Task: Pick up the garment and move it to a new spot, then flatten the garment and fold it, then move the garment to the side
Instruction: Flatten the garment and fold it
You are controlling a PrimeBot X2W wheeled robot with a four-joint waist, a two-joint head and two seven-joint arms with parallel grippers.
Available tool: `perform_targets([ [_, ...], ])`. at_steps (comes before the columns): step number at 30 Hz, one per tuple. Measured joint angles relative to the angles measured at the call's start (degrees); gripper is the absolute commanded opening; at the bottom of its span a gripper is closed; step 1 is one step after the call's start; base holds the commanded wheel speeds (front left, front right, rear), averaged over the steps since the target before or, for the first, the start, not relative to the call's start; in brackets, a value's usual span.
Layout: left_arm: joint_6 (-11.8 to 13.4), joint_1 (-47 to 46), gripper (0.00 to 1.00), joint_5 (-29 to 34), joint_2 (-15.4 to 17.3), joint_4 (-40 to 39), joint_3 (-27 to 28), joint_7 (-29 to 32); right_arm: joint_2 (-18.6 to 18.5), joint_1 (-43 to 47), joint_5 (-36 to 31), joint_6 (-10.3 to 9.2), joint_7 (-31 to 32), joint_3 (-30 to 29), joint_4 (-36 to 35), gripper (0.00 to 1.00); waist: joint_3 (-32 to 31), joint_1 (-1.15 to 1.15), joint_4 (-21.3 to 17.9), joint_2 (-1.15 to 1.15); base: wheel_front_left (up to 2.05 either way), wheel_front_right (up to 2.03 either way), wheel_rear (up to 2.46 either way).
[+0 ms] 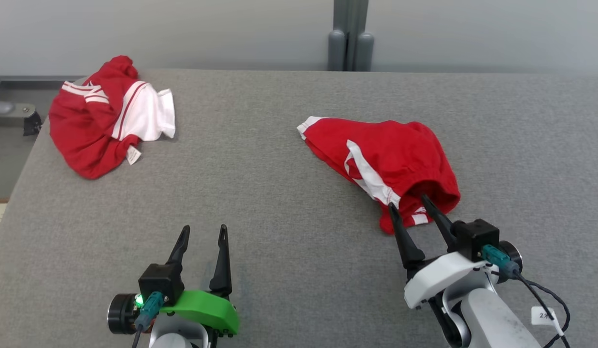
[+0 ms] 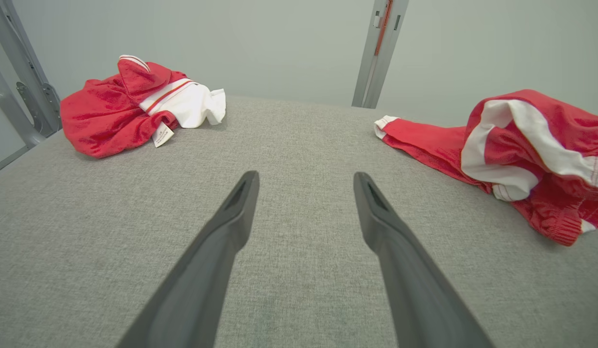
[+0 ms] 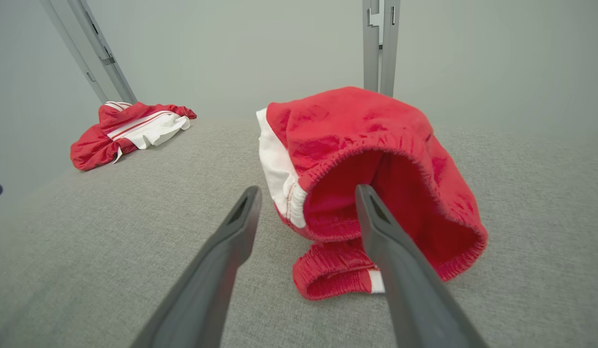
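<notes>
Head view: garment [image 1: 391, 154] at right hand [image 1: 406, 201]

You've got the red garment [image 1: 386, 154] w/ white side stripes lying crumpled, unfolded, right of centre in the head view. Its elastic waistband [image 3: 357, 151] gapes open at the lower-right end, bulging up. The white-trimmed leg hem [image 1: 306, 126] trails toward upper left.
</notes>
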Motion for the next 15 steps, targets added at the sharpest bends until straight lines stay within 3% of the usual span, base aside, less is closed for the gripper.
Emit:
perform_targets([
  [4, 0.4, -0.3, 1.00, -0.5, 0.0, -0.1, -0.8, 0.0, 0.0, -2.7, 0.4, 0.00, 0.0, -2.1, 4.6, 1.00, 0.9, 0.00, 2.9, 0.00, 0.00, 0.00, 0.00],
  [5, 0.4, -0.3, 1.00, -0.6, 0.0, -0.1, -0.9, 0.0, 0.0, -3.2, 0.3, 0.00, 0.0, -2.5, 5.5, 0.96, 1.0, 0.00, 3.5, 0.00, 0.00, 0.00, 0.00],
  [6, 0.4, -0.3, 1.00, -0.7, 0.0, -0.1, -0.9, 0.0, 0.0, -3.7, 0.3, 0.00, 0.0, -2.6, 6.7, 0.66, 1.2, 0.00, 4.3, 0.00, 0.00, 0.00, 0.00],
  [8, 0.7, -0.3, 1.00, -0.8, 0.0, -0.1, -1.0, 0.0, 0.0, -4.9, 0.8, 0.00, 0.0, -2.3, 8.5, 0.22, 1.6, 0.00, 6.3, 0.00, 0.00, 0.00, 0.00],
  [9, 0.7, -0.2, 1.00, -0.8, 0.0, -0.1, -0.9, 0.0, 0.0, -5.2, 1.2, 0.00, 0.0, -2.2, 8.6, 0.07, 1.6, 0.00, 6.9, 0.00, 0.00, 0.00, 0.00],
  [10, 0.7, -0.1, 1.00, -0.8, 0.0, -0.1, -0.9, 0.0, 0.0, -5.5, 1.4, 0.01, 0.0, -2.1, 8.5, 0.00, 1.7, 0.00, 7.4, 0.00, 0.00, 0.00, 0.00],
  [15, 0.9, 0.6, 1.00, -0.8, 0.0, -0.1, -0.4, 0.0, 0.0, -5.1, 3.4, 0.00, 0.0, -2.1, 3.9, 0.00, 1.1, 0.00, 8.4, 0.00, 0.00, 0.00, 0.00],
])
